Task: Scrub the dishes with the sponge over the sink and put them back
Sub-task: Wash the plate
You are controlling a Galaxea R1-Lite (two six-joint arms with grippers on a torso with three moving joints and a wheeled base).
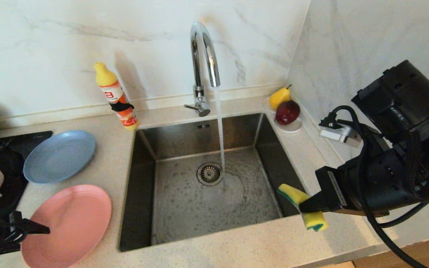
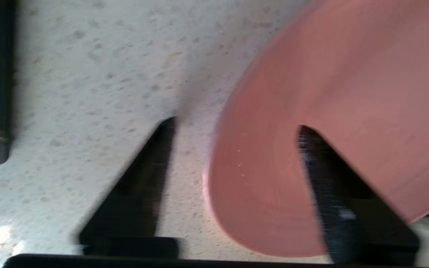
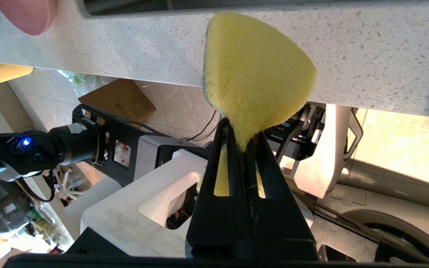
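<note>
Your left gripper [image 2: 237,128] is at the near edge of the pink plate [image 1: 69,223], which lies flat on the bench [image 1: 237,249] left of the sink [image 1: 207,178]. Its fingers [image 2: 330,193] stand partly open, one over the plate and one on the bench outside the rim. I cannot tell if they touch the plate yet; nothing is grasped so far.

The risk, I think, is a thin grip: the rim is low and smooth, so the plate may slide out or tip when you lift it toward the sink. The outer finger could also push against the bench and shove the plate away.

Your right gripper [image 1: 304,206] waits at the sink's front right corner, fingers clenched on the sponge [image 1: 304,208]. Water runs from the tap [image 1: 203,48] into the sink. The blue plate [image 1: 60,156] lies behind the pink one.
</note>
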